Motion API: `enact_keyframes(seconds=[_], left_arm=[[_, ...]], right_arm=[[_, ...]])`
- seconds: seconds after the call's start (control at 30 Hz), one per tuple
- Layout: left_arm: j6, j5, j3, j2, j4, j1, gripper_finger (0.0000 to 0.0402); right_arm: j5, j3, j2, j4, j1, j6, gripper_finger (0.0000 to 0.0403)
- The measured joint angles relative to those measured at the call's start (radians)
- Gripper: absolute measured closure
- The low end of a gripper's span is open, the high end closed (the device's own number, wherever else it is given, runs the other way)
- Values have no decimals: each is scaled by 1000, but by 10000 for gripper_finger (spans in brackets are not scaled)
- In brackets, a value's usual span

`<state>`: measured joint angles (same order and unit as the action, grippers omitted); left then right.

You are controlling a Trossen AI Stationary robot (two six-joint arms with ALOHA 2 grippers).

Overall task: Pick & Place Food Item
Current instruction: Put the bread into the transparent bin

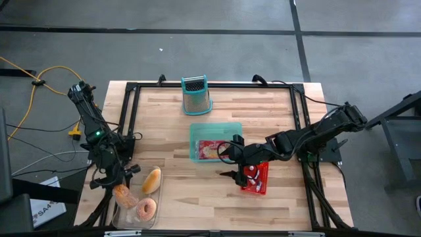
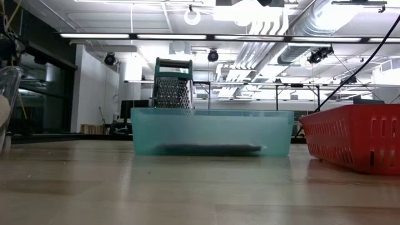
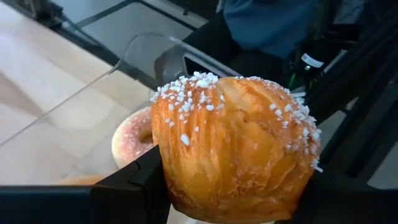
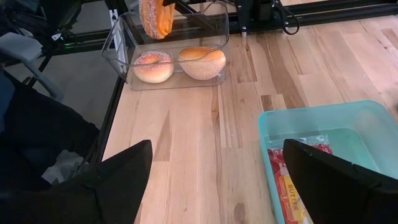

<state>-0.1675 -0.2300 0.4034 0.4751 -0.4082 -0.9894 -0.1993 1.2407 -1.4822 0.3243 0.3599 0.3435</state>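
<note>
A golden pastry (image 3: 236, 143) sprinkled with pearl sugar hangs in my left gripper (image 1: 123, 191), which is shut on it at the table's near left corner, just above a clear tub (image 4: 124, 37). In the tub lie a pink-glazed doughnut (image 4: 153, 66) and a bun (image 4: 202, 62). A teal bin (image 1: 231, 129) at mid-table holds a red packet (image 1: 210, 150). My right gripper (image 1: 234, 172) hovers open between the teal bin and a red basket (image 1: 256, 178), holding nothing. My left gripper pinches the pastry's two opposite sides (image 3: 163, 163) between its two fingers (image 3: 134, 186). The fingers slant downward toward the table's near left corner. The pastry is lifted clear, above the tub's left end and the doughnut.
A metal grater (image 1: 196, 95) with a teal frame stands at the far middle of the table. A black frame (image 1: 128, 112) runs around the tabletop. A person in dark clothing (image 3: 267, 25) sits beyond the table's near left corner. Bare wood lies between tub and teal bin.
</note>
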Motion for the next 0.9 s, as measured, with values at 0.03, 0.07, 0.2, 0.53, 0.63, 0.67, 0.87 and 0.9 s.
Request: enact_keyframes(seconds=[0.03, 0.07, 0.2, 0.53, 0.63, 0.67, 0.87, 0.9], left_arm=[[6, 0, 0, 0, 6, -6, 197], [10, 0, 0, 0, 12, -10, 197], [18, 0, 0, 0, 29, -29, 197], [-2, 1, 0, 1, 28, -56, 197], [-2, 20, 0, 8, 28, -55, 197], [-2, 21, 0, 15, 28, -54, 197], [10, 24, -1, 56, 28, -55, 185], [17, 24, -1, 62, 28, -55, 179]], right_arm=[[0, 0, 0, 0, 0, 0, 53], [0, 0, 0, 0, 0, 0, 53], [0, 0, 0, 0, 0, 0, 53], [0, 0, 0, 0, 0, 0, 53], [0, 0, 0, 0, 0, 0, 53], [0, 0, 0, 0, 0, 0, 53], [0, 0, 0, 0, 0, 0, 53], [0, 0, 0, 0, 0, 0, 53]])
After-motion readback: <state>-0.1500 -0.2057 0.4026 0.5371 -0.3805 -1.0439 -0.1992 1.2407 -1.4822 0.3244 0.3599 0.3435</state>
